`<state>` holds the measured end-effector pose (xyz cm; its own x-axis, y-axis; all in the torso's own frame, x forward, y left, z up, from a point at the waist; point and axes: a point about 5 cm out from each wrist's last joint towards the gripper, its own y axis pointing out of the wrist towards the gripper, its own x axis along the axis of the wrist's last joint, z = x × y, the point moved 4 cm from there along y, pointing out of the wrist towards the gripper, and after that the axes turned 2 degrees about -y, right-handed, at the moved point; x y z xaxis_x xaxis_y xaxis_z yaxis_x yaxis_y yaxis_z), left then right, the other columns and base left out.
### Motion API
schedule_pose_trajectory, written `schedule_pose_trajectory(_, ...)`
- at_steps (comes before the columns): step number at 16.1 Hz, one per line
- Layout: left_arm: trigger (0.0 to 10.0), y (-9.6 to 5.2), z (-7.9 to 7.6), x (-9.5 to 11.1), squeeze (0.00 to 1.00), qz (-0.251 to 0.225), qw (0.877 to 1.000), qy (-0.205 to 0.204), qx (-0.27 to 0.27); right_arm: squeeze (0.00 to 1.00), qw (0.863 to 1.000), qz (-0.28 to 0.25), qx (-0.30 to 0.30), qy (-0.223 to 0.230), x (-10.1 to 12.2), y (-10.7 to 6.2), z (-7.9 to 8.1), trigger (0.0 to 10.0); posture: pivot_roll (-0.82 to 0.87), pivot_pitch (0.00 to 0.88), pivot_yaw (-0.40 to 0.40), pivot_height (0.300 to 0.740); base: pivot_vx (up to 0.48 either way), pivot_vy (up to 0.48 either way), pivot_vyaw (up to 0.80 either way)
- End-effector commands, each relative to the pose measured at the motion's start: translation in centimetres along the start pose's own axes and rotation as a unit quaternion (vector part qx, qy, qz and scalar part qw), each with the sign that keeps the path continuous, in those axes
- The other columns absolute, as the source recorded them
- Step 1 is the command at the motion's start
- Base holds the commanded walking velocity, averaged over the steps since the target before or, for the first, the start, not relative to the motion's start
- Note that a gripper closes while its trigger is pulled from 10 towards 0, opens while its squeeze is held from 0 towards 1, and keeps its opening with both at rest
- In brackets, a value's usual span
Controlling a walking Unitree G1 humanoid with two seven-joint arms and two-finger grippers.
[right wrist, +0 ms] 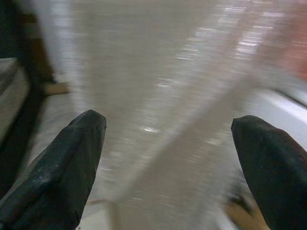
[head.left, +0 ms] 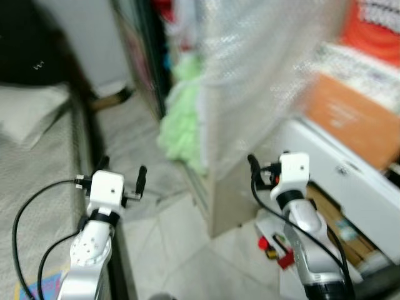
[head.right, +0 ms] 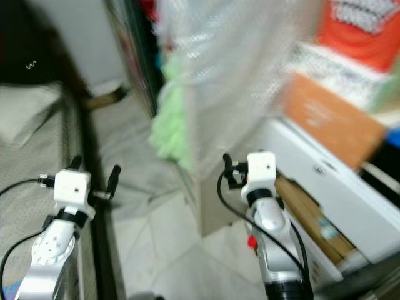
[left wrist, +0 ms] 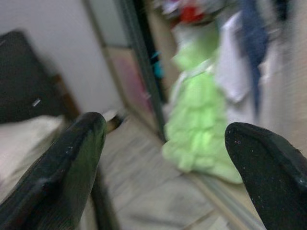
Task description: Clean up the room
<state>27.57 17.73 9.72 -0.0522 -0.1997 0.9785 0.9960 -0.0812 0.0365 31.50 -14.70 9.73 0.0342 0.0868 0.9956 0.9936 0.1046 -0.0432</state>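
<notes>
The picture is blurred by motion. A light green frilly garment point(head.left: 181, 125) hangs down to the tiled floor by a dark wardrobe edge, and it appears past the left fingers point(left wrist: 201, 129). My left gripper point(head.left: 123, 170) is held up over the bed's edge, open and empty, with fingers point(left wrist: 72, 163) far apart. My right gripper point(head.left: 269, 165) is raised in front of a clear bubble-wrap sheet point(head.left: 250, 75). It is open too, with nothing between its fingers point(right wrist: 67, 167).
A grey bed point(head.left: 37, 187) with a pale pillow point(head.left: 25, 112) and a black frame point(head.left: 94, 137) lies on the left. On the right, a white open drawer unit point(head.left: 350, 181) sits under an orange box point(head.left: 350, 119). Small red items point(head.left: 275, 247) lie on the floor.
</notes>
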Motion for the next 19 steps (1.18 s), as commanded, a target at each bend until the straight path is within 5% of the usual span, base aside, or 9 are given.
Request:
schedule_pose_trajectory(1,10.0,-0.2,0.3,-0.2,0.0,0.006,1.0,0.005,0.005,0.0,1.0,-0.011,0.006,0.005,0.8,-0.2,0.5,10.0,-0.13,0.0,0.019,0.74,0.0,0.0,0.8)
schedule_pose_trajectory(6,10.0,-1.2,0.3,0.2,0.0,0.003,1.0,0.015,0.01,0.0,1.0,0.008,-0.001,0.003,0.0,-2.9,-0.9,10.0,-0.14,0.0,0.025,0.74,0.0,0.0,0.8)
schedule_pose_trajectory(19,10.0,-0.6,0.4,0.4,0.0,0.014,1.0,0.017,0.02,0.0,1.0,-0.006,0.025,0.004,0.8,-1.1,0.3,10.0,-0.12,0.0,0.019,0.74,0.0,0.0,0.8)
